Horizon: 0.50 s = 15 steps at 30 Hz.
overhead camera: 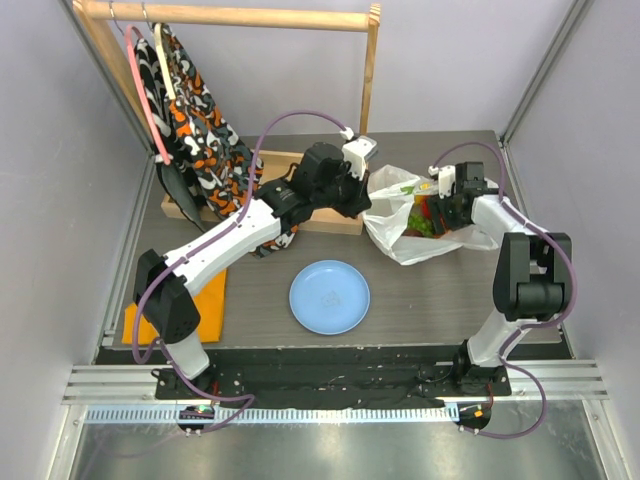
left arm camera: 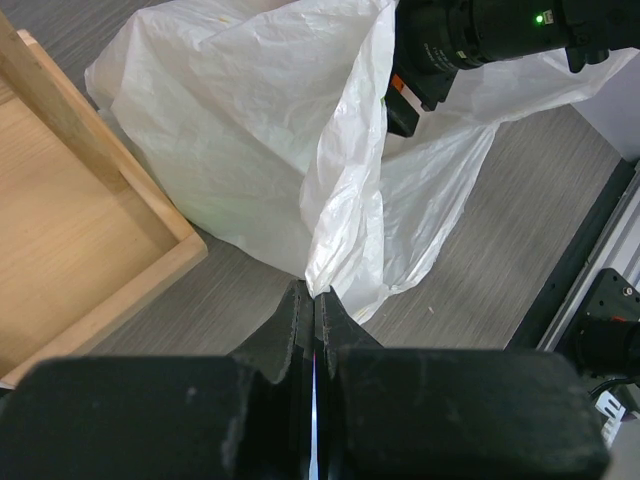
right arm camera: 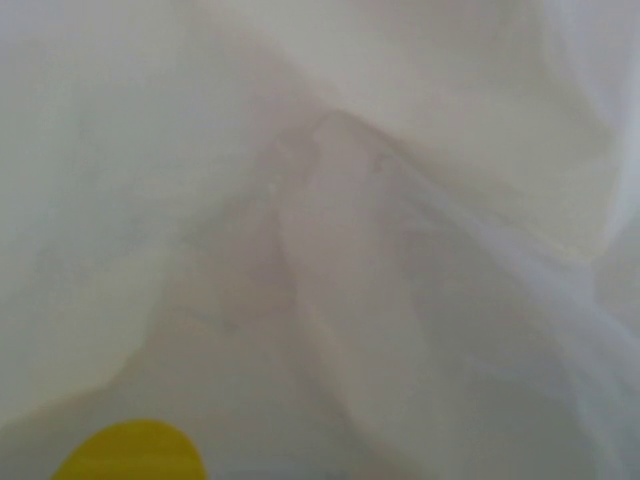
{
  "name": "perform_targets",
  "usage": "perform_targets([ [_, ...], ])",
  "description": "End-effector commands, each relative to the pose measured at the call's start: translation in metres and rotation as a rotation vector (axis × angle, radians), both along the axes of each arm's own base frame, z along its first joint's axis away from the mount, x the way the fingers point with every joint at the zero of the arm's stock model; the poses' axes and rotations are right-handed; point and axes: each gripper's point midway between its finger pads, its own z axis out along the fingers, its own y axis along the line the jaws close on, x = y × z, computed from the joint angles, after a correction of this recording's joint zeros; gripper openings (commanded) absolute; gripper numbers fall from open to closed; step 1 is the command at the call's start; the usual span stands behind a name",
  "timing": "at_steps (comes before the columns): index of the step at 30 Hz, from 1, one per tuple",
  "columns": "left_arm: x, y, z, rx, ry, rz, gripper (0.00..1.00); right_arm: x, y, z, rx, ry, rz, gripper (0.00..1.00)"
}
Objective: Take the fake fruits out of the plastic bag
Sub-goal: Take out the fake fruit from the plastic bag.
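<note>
Plastic bag [overhead camera: 400, 245] lies left-to-right, mouth seemingly rightward, left hand [left arm camera: 313, 297] pinching its edge, right hand [overhead camera: 438, 208] unreadable.

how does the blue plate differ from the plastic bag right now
The blue plate is round, flat and opaque; the plastic bag is crumpled, white and translucent. The plate holds nothing, while the bag holds coloured fake fruits. The left gripper pinches a fold of the bag; nothing touches the plate. Both rest on the table.

Overhead camera sees the whole table [overhead camera: 430, 300]; only the right wrist camera sits close against the plastic bag [overhead camera: 392, 238].
</note>
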Motion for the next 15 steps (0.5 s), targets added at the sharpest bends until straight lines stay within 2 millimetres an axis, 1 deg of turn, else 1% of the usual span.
perform_targets([
  [1, 0.003, -0.001, 0.031, -0.051, -0.064, -0.014, 0.0, 0.01, 0.002, 0.011, -0.002, -0.052, 0.028, 0.48],
  [2, 0.004, -0.001, 0.033, -0.053, -0.072, -0.011, 0.0, 0.009, 0.004, 0.027, 0.004, -0.089, 0.042, 0.42],
  [4, 0.006, -0.002, 0.034, -0.047, -0.083, -0.015, 0.0, 0.004, 0.007, 0.048, 0.009, -0.13, 0.069, 0.38],
  [5, 0.008, -0.002, 0.038, -0.051, -0.093, -0.012, 0.0, -0.001, 0.011, 0.056, 0.018, -0.135, 0.096, 0.37],
  [6, 0.01, -0.003, 0.037, -0.047, -0.099, -0.011, 0.0, -0.006, 0.014, 0.08, 0.019, -0.188, 0.112, 0.36],
  [7, 0.012, -0.005, 0.043, -0.054, -0.112, -0.013, 0.0, -0.01, 0.016, 0.088, 0.023, -0.203, 0.125, 0.36],
  [8, 0.015, -0.006, 0.045, -0.057, -0.114, -0.009, 0.0, -0.018, 0.018, 0.097, 0.021, -0.209, 0.146, 0.36],
  [9, 0.017, -0.007, 0.048, -0.059, -0.119, -0.005, 0.0, -0.025, 0.024, 0.118, 0.035, -0.257, 0.175, 0.36],
  [11, 0.023, -0.011, 0.054, -0.071, -0.129, 0.002, 0.0, -0.041, 0.031, 0.133, 0.043, -0.272, 0.226, 0.36],
  [12, 0.026, -0.012, 0.056, -0.072, -0.13, 0.007, 0.07, -0.047, 0.039, 0.142, 0.072, -0.288, 0.271, 0.36],
  [13, 0.027, -0.014, 0.061, -0.079, -0.136, 0.006, 0.18, -0.061, 0.044, 0.154, 0.079, -0.298, 0.297, 0.36],
  [14, 0.03, -0.012, 0.065, -0.082, -0.144, 0.011, 0.3, -0.067, 0.048, 0.16, 0.091, -0.305, 0.323, 0.36],
  [15, 0.032, -0.012, 0.069, -0.081, -0.157, 0.014, 0.52, -0.073, 0.055, 0.172, 0.107, -0.33, 0.37, 0.36],
])
